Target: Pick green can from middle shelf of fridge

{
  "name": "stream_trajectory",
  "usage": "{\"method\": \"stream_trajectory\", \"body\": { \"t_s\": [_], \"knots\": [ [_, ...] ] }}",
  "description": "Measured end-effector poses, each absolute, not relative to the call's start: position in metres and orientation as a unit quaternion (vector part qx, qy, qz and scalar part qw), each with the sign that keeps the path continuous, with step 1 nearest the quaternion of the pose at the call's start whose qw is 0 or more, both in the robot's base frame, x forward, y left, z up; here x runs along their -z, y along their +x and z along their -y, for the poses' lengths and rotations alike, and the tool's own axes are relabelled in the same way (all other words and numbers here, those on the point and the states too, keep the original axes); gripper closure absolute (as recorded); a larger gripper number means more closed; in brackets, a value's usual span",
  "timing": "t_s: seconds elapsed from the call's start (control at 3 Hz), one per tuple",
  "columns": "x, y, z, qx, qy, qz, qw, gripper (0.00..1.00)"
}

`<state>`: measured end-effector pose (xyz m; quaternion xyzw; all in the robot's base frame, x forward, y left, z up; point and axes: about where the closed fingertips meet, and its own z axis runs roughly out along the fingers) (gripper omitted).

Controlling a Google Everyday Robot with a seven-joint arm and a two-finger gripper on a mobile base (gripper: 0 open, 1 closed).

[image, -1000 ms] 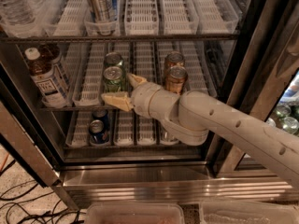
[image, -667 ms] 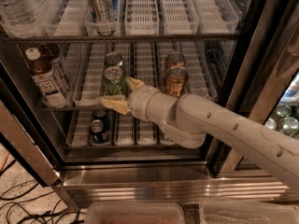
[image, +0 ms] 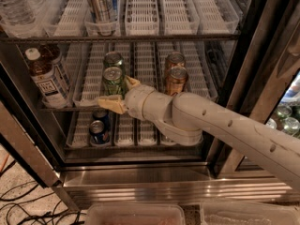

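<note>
The green can (image: 113, 80) stands upright at the front of a white lane on the middle shelf (image: 85, 95) of the fridge (image: 140, 181). A darker second green can (image: 112, 58) stands right behind it. My gripper (image: 121, 93) is inside the fridge at the green can's lower right. It is open, with one tan finger (image: 110, 103) under the can's front and the other (image: 133, 82) at its right side. It has no hold on the can.
Two copper cans (image: 176, 77) stand two lanes to the right. A labelled bottle (image: 47, 78) stands at the shelf's left. Blue cans (image: 98, 126) sit on the lower shelf and a tall can (image: 101, 3) on the upper one. Cables (image: 18, 205) lie on the floor.
The arm has shifted slightly left, bringing the open fingers a little closer around the green can. The can has not moved.
</note>
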<state>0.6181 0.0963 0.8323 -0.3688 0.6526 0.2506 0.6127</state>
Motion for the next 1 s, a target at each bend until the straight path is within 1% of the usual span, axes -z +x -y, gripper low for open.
{"method": "stream_trajectory", "body": {
  "t_s": [0.33,0.67,1.0],
  "knots": [
    [-0.8312,0.6227,-0.1100,-0.259,-0.380,-0.646,0.609,0.28],
    [-0.8319,0.6249,-0.1171,-0.263,-0.388,-0.643,0.606,0.47],
    [-0.8319,0.6249,-0.1172,-0.263,-0.388,-0.642,0.606,0.70]
  ]
}}
